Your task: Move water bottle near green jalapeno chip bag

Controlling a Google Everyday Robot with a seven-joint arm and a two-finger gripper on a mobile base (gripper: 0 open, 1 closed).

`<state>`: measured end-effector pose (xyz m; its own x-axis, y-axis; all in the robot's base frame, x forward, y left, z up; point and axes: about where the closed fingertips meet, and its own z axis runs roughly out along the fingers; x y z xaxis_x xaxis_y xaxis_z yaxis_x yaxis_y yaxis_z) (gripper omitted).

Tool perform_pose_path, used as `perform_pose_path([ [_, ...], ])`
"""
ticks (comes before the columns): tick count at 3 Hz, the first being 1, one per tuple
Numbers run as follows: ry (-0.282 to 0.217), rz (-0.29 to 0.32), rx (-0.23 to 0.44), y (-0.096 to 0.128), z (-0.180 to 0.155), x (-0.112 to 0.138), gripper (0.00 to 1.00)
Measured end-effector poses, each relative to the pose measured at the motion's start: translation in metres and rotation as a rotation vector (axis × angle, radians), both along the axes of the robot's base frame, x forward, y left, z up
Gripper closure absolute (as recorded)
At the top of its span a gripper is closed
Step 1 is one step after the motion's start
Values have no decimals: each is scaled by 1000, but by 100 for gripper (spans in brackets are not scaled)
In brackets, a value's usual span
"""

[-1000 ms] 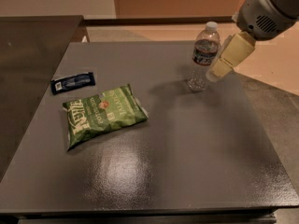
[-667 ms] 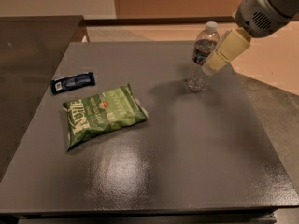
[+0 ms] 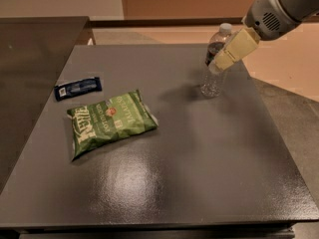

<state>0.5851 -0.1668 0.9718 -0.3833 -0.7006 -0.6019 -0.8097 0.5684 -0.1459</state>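
The water bottle [image 3: 212, 81] is clear with a white cap and a dark label band. It stands upright at the far right of the dark grey table [image 3: 199, 153]. My gripper [image 3: 223, 61] reaches in from the upper right, with its cream-coloured tip right at the bottle's upper body and covering part of the label. The green jalapeno chip bag [image 3: 110, 122] lies flat on the left half of the table, well away from the bottle.
A small flat dark blue wrapper [image 3: 78, 88] lies just beyond the chip bag at the left. A second dark surface [image 3: 35, 49] adjoins the table on the left. The table's right edge is close to the bottle.
My gripper has shifted slightly up and to the left against the bottle. The bottle, the bag and the wrapper stay where they were.
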Motion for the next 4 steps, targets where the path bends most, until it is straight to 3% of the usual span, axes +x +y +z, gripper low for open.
perform_pose_path([
  [1,11,14,23,5,-5,5,0],
  [2,26,22,33,11,-7,8,16],
  [4,46,43,53,18,-10,8,62],
])
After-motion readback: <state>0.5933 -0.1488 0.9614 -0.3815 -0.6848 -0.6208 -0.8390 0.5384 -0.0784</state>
